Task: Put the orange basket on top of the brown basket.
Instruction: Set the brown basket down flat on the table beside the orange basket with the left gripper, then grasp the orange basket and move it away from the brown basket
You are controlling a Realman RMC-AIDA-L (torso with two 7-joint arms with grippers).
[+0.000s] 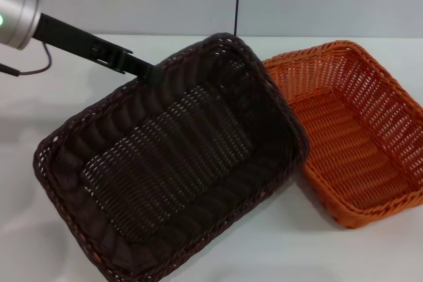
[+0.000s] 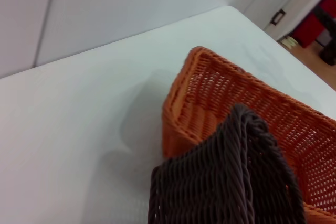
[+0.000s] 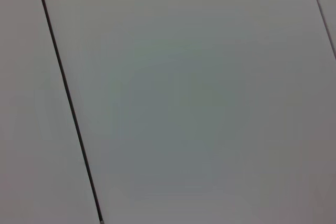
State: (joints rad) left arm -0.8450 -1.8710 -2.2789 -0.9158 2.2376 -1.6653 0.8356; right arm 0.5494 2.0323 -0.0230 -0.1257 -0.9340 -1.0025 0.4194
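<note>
Head view first: you've got the brown basket (image 1: 172, 163) tilted up, its far rim raised where the left gripper (image 1: 151, 70) meets it, its right edge overlapping the left side of the orange basket (image 1: 357, 130). That's the reverse of the goal, as the pictures show it: the brown one leans over the orange one, and the orange one sits flat on the tabletop (image 1: 39, 117) to the right, not on top of anything. You'd judge the stacking not done; the orange basket has yet to be lifted.

The left jaws are clamped on the brown rim; the tips are lost against the dark weave. Your right gripper isn't in view at all, and its wrist camera shows only a blank pale panel.

Left wrist view gives you the look up close: bright orange open weave, sloped walls, braided rim, with the brown basket's thick dark braid lying across one side.
</note>
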